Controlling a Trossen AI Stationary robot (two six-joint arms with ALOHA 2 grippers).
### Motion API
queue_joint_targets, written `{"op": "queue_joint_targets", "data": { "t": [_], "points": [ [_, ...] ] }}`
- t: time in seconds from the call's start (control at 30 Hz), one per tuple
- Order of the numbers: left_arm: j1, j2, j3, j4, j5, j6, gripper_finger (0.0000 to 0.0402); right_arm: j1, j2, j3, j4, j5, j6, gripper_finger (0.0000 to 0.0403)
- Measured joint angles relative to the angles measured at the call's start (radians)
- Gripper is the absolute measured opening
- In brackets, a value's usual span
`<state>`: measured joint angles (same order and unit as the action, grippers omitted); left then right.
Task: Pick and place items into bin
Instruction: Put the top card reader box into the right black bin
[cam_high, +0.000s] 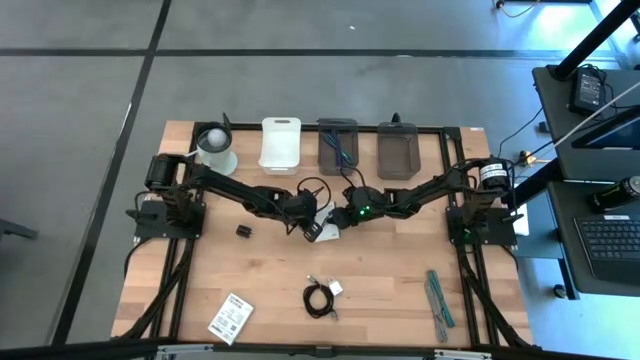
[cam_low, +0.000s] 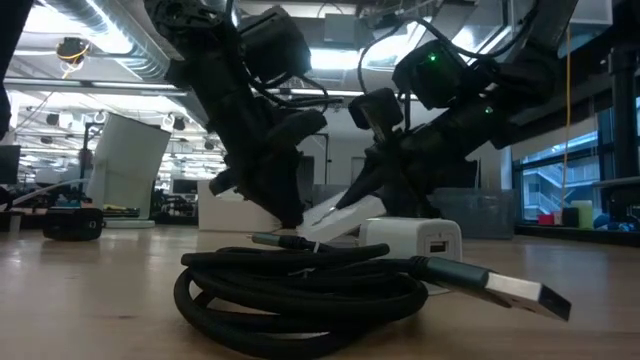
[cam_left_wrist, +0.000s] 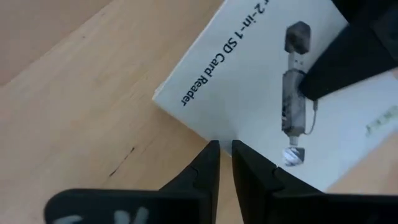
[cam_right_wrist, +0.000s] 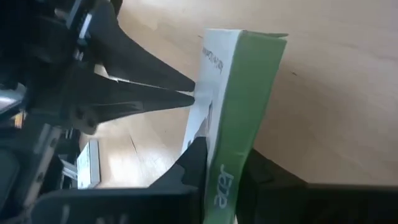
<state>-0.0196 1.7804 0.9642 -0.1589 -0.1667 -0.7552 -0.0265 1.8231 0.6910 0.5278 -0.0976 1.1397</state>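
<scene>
One white and green card-reader box (cam_high: 322, 231) is held at the middle of the wooden table (cam_high: 390, 290), gripped by the right hand (cam_right_wrist: 219, 163). "2-in-1 SD Card Reader" and "acer" are read on it. One black coiled cable (cam_low: 300, 290) lies nearer the front edge.

High view: set above the table (cam_high: 400, 290), facing straight down; both arms are taken in.
Low view: set at tabletop height, very near the black coiled cable (cam_low: 300, 290), facing level toward both grippers behind it.
Left wrist view: held close over the white box (cam_left_wrist: 261, 81) at the left gripper (cam_left_wrist: 225, 149).
Right wrist view: pressed near the right gripper (cam_right_wrist: 221, 162).
Shared: the box appears in all 4 views.
</scene>
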Motion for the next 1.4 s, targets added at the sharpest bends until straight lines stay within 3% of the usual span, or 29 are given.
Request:
{"op": "queue_joint_targets", "data": {
  "t": [0.27,0.5,0.77,0.93,1.27,1.4],
  "points": [
    [0.009,-0.101,0.005,-0.038,-0.016,0.093,0.0089,0.002,-0.008,0.0,-0.007,-0.017,-0.019,0.0041],
    [0.035,-0.271,0.006,-0.187,0.027,0.178,0.0091,0.002,-0.025,-0.003,0.009,-0.043,-0.024,0.0041],
    [0.042,-0.49,0.006,-0.348,0.028,0.38,0.0074,-0.003,-0.201,-0.004,0.01,0.017,-0.071,0.004],
    [0.042,-0.577,0.007,-0.361,0.026,0.496,0.0066,-0.023,-0.377,-0.003,-0.014,0.083,-0.15,0.004],
    [0.042,-0.607,0.008,-0.363,-0.018,0.569,0.0065,-0.288,-0.73,-0.002,-0.299,0.103,-0.285,0.004],
    [0.042,-0.603,0.007,-0.362,-0.042,0.547,0.0065,-0.458,-0.805,0.054,-0.508,0.028,-0.363,0.004]
  ]
}}
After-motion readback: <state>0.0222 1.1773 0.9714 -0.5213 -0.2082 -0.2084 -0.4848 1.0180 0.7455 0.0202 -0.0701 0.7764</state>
